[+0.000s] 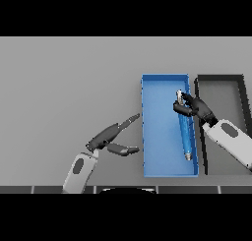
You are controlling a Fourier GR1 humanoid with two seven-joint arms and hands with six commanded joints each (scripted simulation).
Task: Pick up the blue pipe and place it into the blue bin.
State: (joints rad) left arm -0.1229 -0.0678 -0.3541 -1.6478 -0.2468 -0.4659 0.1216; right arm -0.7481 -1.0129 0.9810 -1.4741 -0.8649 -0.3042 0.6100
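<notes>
I count one long blue metallic pipe [185, 132], lying lengthwise inside the one shallow blue rectangular bin [165, 173]. Left of the bin, my left hand [109, 136] hovers, fingers straight. My right hand [194, 107] pinches the pipe's far end. One dark bin [219, 78] adjoins the blue bin on a plain grey worktop [64, 87].

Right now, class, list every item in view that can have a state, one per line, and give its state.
blue pipe: inside the bin, upper end held
blue bin: holds the pipe
black bin: no contents visible
right hand: curled round the pipe
left hand: open, holding nothing
</notes>
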